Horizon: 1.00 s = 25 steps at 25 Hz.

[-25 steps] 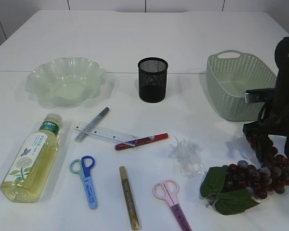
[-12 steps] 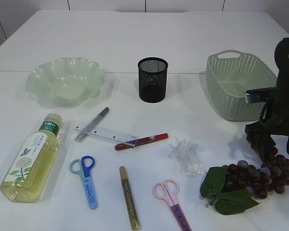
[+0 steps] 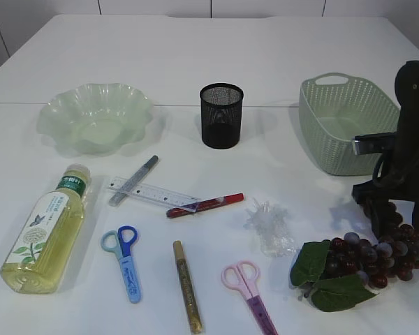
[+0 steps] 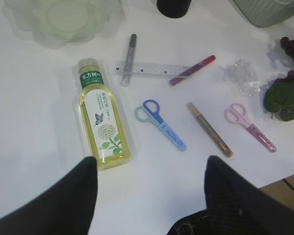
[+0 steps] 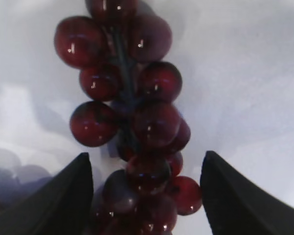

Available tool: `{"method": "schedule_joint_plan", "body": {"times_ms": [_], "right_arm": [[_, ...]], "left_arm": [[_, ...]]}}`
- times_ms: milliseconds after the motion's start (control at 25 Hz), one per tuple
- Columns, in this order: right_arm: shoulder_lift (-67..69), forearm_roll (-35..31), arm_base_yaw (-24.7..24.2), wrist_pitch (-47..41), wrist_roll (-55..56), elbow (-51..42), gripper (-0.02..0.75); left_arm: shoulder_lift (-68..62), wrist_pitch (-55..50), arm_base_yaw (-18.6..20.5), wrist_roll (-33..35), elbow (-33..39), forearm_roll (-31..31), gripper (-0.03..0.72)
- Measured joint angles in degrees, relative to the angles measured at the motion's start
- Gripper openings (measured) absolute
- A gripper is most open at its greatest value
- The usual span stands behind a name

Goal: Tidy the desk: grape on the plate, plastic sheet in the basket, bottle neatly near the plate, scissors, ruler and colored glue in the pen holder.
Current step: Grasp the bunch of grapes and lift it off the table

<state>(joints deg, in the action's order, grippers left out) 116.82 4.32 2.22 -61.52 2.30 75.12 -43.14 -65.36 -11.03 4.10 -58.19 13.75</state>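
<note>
Grape [image 5: 130, 122]: glossy dark-red cluster; green leaves.

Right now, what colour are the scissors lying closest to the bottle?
Blue scissors, clearest in the left wrist view.

A white bench [image 3: 265, 49] is carrying a green plate [image 3: 96, 115], black pen holder [image 3: 221, 115] and green basket [image 3: 346, 122] along its back. Nearer, a bottle [image 3: 45, 230], ruler [image 3: 152, 193], glue pens [image 3: 204, 204], blue scissors [image 3: 123, 259], pink scissors [image 3: 248, 283], crumpled plastic sheet [image 3: 270, 227] and grape [image 3: 377, 255] are lying flat.
</note>
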Motion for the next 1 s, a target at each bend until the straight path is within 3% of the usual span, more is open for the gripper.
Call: {"method": "schedule_joint_plan", "body": {"times_ms": [240,680,1000], "right_arm": [[0.0,-0.1,0.0,0.0,0.0,0.0,0.464],[0.0,-1.4,0.0,0.2,0.0,0.0,0.159],[0.0,-4.3,0.0,-0.3,0.0,0.0,0.125]], "left_arm": [[0.0,0.0,0.0,0.0,0.0,0.1,0.500],[0.0,0.0,0.0,0.0,0.0,0.1,0.489],[0.0,-0.2,0.0,0.0,0.0,0.2,0.489]]}}
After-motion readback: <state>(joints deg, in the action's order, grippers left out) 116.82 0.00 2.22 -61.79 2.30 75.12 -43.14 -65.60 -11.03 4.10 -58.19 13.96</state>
